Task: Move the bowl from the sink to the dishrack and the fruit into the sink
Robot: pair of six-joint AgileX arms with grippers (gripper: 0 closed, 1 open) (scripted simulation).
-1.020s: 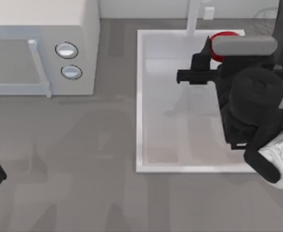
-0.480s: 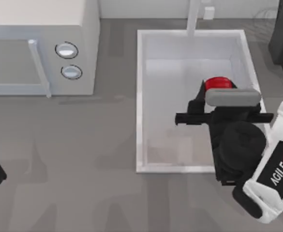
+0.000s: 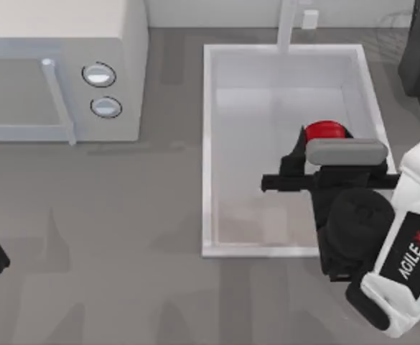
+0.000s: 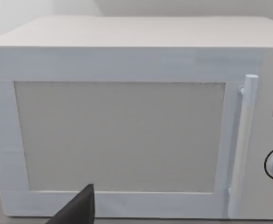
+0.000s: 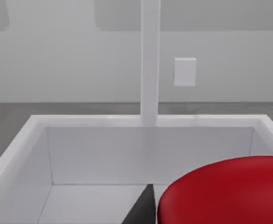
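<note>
the right arm reaches over the sink [image 3: 211, 144] from its right side, with the right gripper [image 3: 317, 144] inside the basin's outline, toward the right wall and about midway between the faucet end and the near rim. the fruit [image 3: 326, 132] sits at the gripper's tip as a bright red rounded lump, half covered from above by the grey wrist block; in the right wrist view the fruit [image 5: 229, 191] bulges large and close, with one dark finger [image 5: 143, 207] just beside it. whether the fingers are clamped on it or standing apart i cannot tell. beyond the fruit, the sink's far wall [image 5: 150, 154] and the white faucet post [image 5: 150, 60] rise straight up from the rim. the dishrack [image 3: 403, 25] shows as thin dark wires past the sink's far right corner. the left arm is parked well to the left of the sink, its left gripper [image 4: 78, 210] facing the closed microwave [image 4: 122, 126].
</note>
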